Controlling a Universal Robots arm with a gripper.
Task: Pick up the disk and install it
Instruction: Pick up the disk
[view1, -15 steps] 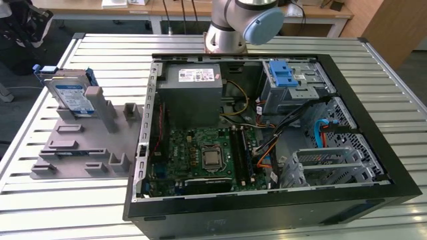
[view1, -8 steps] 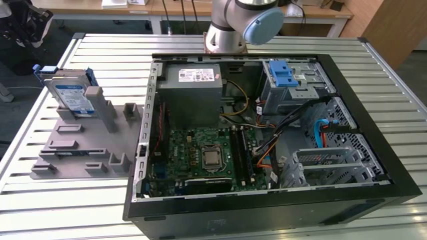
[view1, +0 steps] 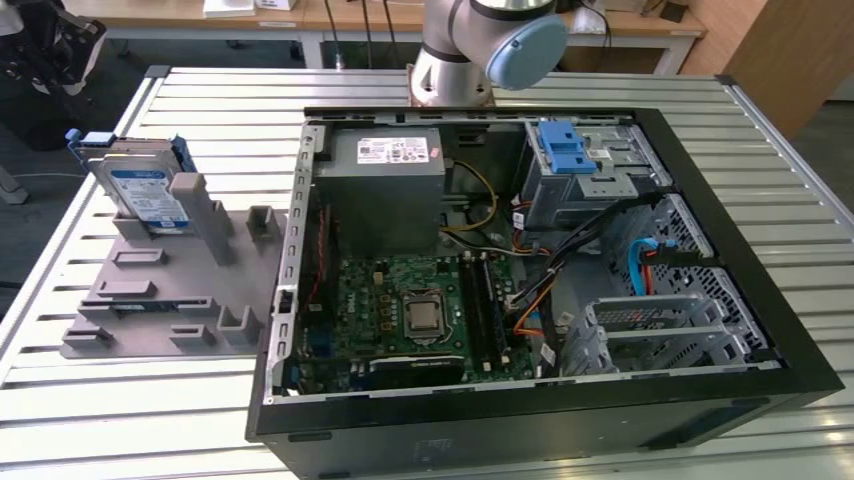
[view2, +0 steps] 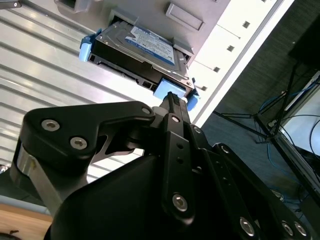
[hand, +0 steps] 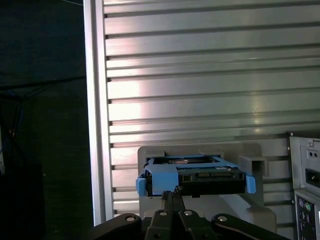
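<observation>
The disk (view1: 140, 190) is a silver hard drive with a white-and-blue label and a blue bracket. It stands on edge in a grey holder (view1: 174, 290) at the exterior view's left, beside the open computer case. In both wrist views the disk (view2: 140, 45) (hand: 195, 175) lies beyond my fingertips. My gripper (view2: 171, 97) (hand: 173, 192) is black, and its two thin fingers are pressed together with nothing between them. It points toward the disk's blue-bracketed edge and stands at a distance from it.
The open computer case (view1: 747, 250) takes up the middle of the slatted metal table (view1: 214, 100). Inside are a grey power-supply box (view1: 387, 175), a motherboard (view1: 414, 310) and a grey cage with a blue latch (view1: 574, 160). The arm's base (view1: 467, 50) stands behind the case.
</observation>
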